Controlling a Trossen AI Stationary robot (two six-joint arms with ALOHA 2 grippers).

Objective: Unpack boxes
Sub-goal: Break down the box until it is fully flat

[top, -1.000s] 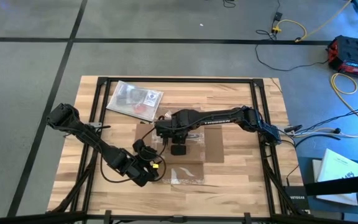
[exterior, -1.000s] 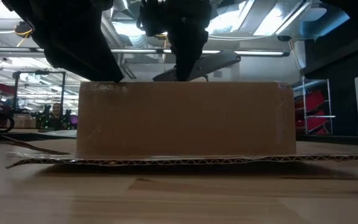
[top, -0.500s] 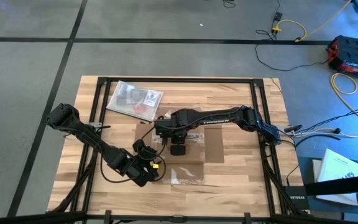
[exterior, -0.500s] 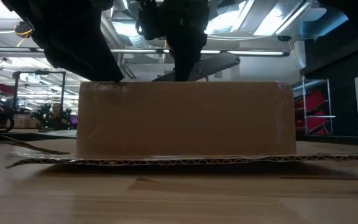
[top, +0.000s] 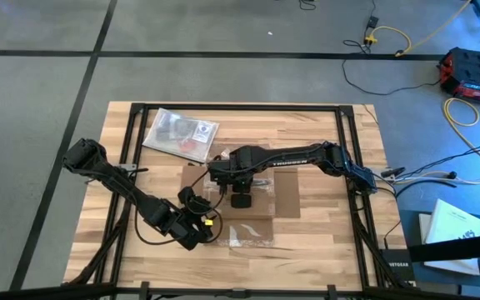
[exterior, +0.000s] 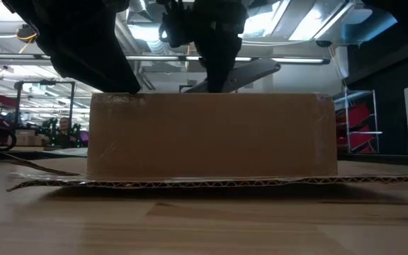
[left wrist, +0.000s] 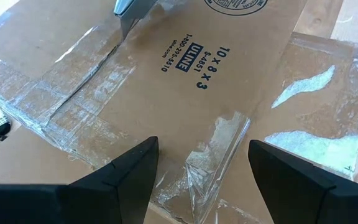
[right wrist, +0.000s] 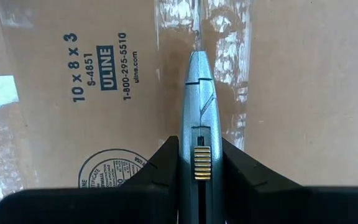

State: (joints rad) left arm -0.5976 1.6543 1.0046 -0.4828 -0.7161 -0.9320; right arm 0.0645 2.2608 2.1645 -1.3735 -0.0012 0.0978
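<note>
Butcher-block planks made up the table (top: 323, 225) you were working on, with concrete floor and cables around it. Nearest the front edge sat your left gripper (top: 209, 227), low over the near end of the box (exterior: 211, 134). Its fingers (left wrist: 123, 180) stood spread with nothing between them, hovering above a loose curl of clear tape (left wrist: 219, 146). I judged you had parked it there either to steady the carton or to be ready to peel that tape, though it did not look to be pressing down.

Just beyond, the shallow brown box lay flat at the middle of the table, flaps closed and taped along the centre seam. Your right gripper (right wrist: 197, 163) reached in from the right side and hung over that seam, its fingers pinching a grey utility knife (right wrist: 197, 112). You held the tool lengthwise along the tape line, nose angled down, which suited slicing the seam open. Whether the blade was touching the tape I could not tell; in the low view the knife (exterior: 241, 73) sat just at the box's top edge.

Farthest back, near the left rear corner, a clear plastic bag (top: 180, 133) lay well apart from the work.
</note>
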